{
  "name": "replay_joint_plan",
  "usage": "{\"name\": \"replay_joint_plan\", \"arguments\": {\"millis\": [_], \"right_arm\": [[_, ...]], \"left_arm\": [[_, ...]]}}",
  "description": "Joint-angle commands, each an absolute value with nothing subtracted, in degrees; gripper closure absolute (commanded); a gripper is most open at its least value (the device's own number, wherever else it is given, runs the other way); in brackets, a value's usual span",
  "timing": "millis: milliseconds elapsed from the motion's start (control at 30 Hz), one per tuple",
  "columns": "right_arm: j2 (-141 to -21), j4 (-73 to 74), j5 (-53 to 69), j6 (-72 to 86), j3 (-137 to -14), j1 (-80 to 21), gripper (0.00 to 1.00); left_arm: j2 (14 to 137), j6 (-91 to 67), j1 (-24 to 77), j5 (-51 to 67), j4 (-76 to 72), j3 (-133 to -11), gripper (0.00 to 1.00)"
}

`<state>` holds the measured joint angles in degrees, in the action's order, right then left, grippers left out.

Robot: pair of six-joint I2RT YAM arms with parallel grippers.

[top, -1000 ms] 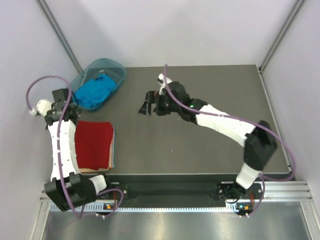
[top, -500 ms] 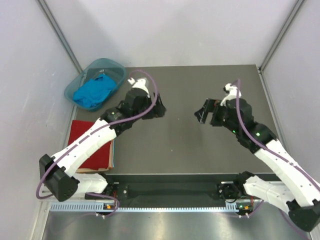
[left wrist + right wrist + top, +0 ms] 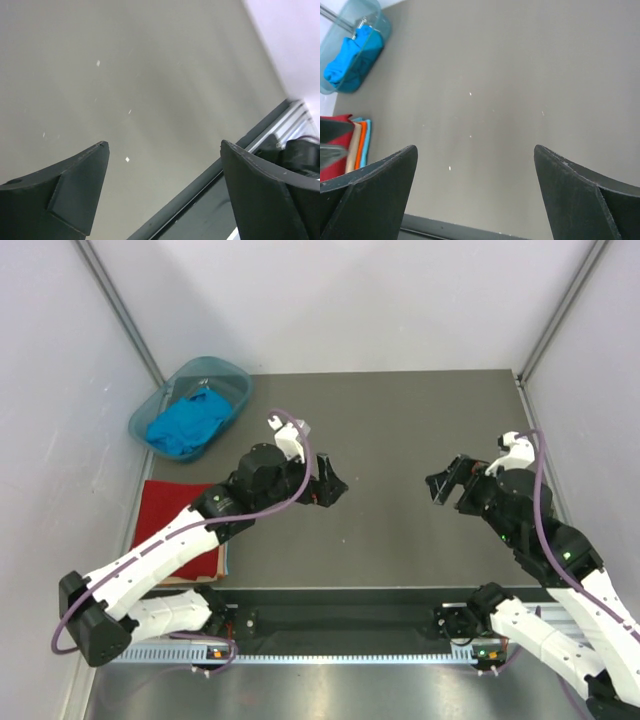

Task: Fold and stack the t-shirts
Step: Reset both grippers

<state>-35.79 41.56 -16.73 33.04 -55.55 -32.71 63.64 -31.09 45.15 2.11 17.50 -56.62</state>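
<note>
Left fingers [image 3: 65,195], right fingers [image 3: 370,190] gape — red t-shirt [image 3: 165,502] stacked.

White arms [image 3: 160,550], black joints, purple cables [image 3: 312,445]; the left gripper [image 3: 333,487] and right gripper [image 3: 443,483] are black.

red t-shirt [image 3: 165,505]: middle hidden under the left arm [image 3: 170,545] from above.
folded stack [image 3: 359,142]: cut off by the right wrist view's left edge; lower layers only thin edges.
blue t-shirt [image 3: 185,425]: crumpled in the basin [image 3: 228,385], its outline unreadable.
right arm [image 3: 585,585]: runs out at the bottom right corner.
</note>
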Motion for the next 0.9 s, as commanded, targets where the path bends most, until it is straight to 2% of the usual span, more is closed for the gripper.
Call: {"name": "replay_joint_plan", "arguments": {"millis": [0, 867], "right_arm": [[-36.12, 43.42, -18.37, 34.10, -57.30, -31.99, 0.00], [-34.72, 43.50, -18.02, 35.07, -55.99, -31.99, 0.00]], "left_arm": [[60.83, -29.88, 45.18, 2.81, 12.48, -57.04, 0.01], [54.23, -31.90, 45.18, 2.11, 12.04, -55.02, 0.01]]}}
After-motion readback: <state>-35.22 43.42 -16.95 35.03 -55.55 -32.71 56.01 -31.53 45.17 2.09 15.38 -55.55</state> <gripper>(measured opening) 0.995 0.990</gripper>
